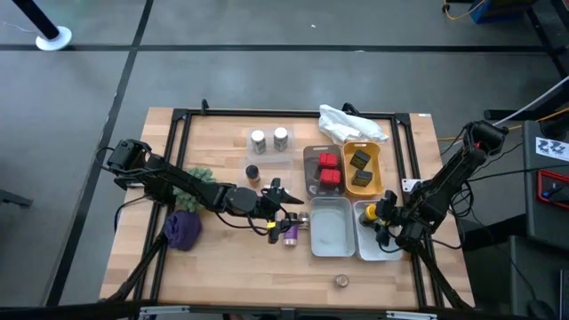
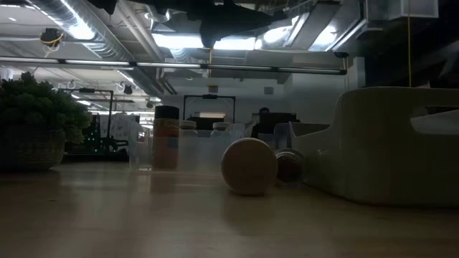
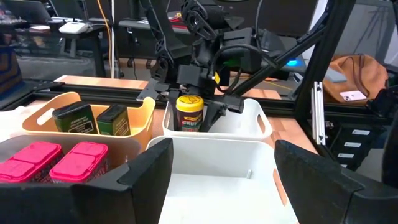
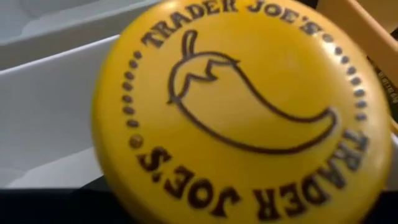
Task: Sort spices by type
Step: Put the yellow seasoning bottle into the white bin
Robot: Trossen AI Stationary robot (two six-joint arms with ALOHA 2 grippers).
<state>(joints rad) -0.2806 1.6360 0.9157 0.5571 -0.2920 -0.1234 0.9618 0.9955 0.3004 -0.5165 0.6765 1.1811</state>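
Observation:
My right gripper [image 1: 380, 214] is part open around a yellow-capped jar [image 3: 189, 114] inside the right white bin [image 1: 374, 244]. In the right wrist view the jar's yellow lid [image 4: 242, 112] fills the picture. My left gripper [image 3: 217, 180] is open and touches nothing, at the left edge of the middle white bin [image 1: 330, 233]. Two red tins [image 1: 329, 169] lie in the grey bin and two dark tins [image 1: 360, 167] in the yellow bin. Two silver-capped jars [image 1: 269, 140] stand near the far edge, and a dark-capped jar [image 1: 252, 172] stands alone. A purple jar [image 1: 290, 234] lies by the left gripper. A small round tin [image 1: 341, 281] sits near the table's near edge. My right gripper has the yellow-capped jar between its two fingers at the cap end [image 3: 189, 101], one finger [image 3: 214, 107] on each side. The fingers come slanting down from the table's right. The jar stands upright inside the white bin; the bin wall hides its base.
A white plastic bag [image 1: 351, 123] lies at the far edge behind the bins. A purple cloth lump [image 1: 182, 229] and a small green plant [image 1: 201, 175] sit beside the left arm. A black frame rail [image 1: 182, 142] borders the table. Bare wood lies along the near edge.

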